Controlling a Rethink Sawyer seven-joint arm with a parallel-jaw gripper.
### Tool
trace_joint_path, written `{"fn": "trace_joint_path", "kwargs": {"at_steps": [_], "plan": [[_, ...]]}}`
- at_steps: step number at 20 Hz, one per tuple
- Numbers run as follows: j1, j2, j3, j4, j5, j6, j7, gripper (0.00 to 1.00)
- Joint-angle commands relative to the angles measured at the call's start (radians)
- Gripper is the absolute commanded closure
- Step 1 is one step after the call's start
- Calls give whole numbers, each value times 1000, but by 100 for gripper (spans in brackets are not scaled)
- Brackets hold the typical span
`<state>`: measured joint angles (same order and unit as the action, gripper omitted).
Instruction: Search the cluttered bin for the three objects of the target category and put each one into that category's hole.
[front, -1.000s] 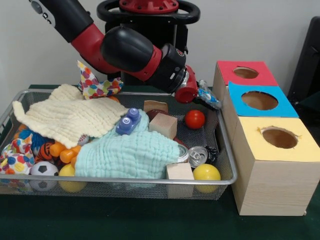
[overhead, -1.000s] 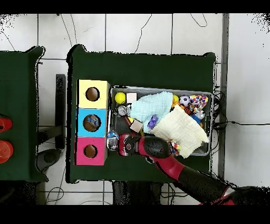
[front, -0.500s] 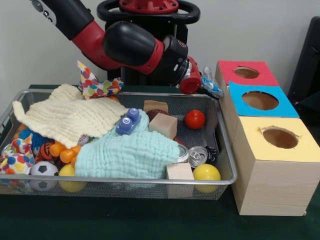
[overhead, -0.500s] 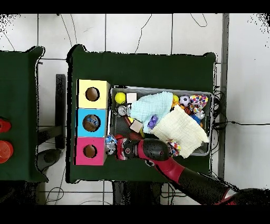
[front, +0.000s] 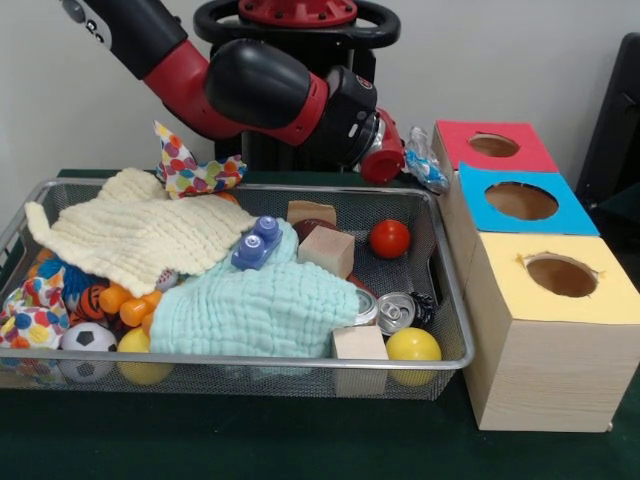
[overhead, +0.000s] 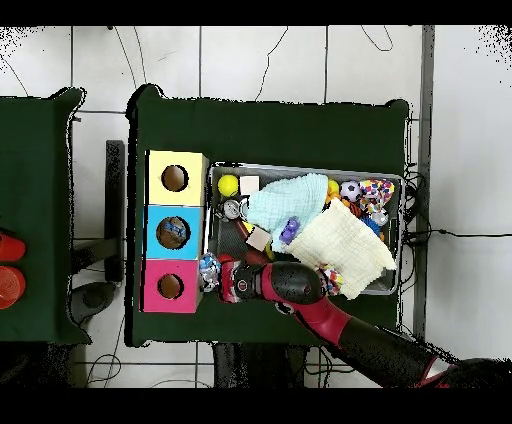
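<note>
My gripper (front: 408, 160) is open at a crumpled silver-and-blue can (front: 425, 167). The can is in the air above the bin's far right corner, right beside the red-topped box (front: 492, 146). From overhead the can (overhead: 209, 268) hangs between the bin (overhead: 300, 170) and the red box (overhead: 171, 286), ahead of the gripper (overhead: 220, 276). A second silver can (front: 395, 312) lies in the wire bin (front: 250, 358) near the front right. The fingers themselves are hidden behind the red wrist.
Blue-topped box (front: 520, 200) and yellow-topped box (front: 558, 275) stand in a row with the red one, right of the bin. In the bin lie a cream cloth (front: 130, 235), a mint cloth (front: 260, 305), a red ball (front: 390, 238), a yellow ball (front: 413, 345), wooden blocks (front: 327, 248) and several small toys.
The gripper has risen and moved toward the red box, and the crumpled can has moved with it out from over the bin's far corner. The things in the bin have not moved.
</note>
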<state>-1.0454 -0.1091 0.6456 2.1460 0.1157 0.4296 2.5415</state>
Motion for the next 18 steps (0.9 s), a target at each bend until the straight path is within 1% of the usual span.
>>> {"fn": "trace_joint_path", "kwargs": {"at_steps": [1,3,7,12,14,15,18], "plan": [[-33,-54,102,36,7,114,-19,0],[-45,-64,116,54,11,113,-13,0],[-68,-82,115,56,16,154,-23,0],[-99,-85,106,43,11,197,-50,0],[-100,-92,105,35,12,210,-49,0],[-101,-95,110,41,13,201,-43,0],[-91,-52,103,30,13,136,-37,0]]}}
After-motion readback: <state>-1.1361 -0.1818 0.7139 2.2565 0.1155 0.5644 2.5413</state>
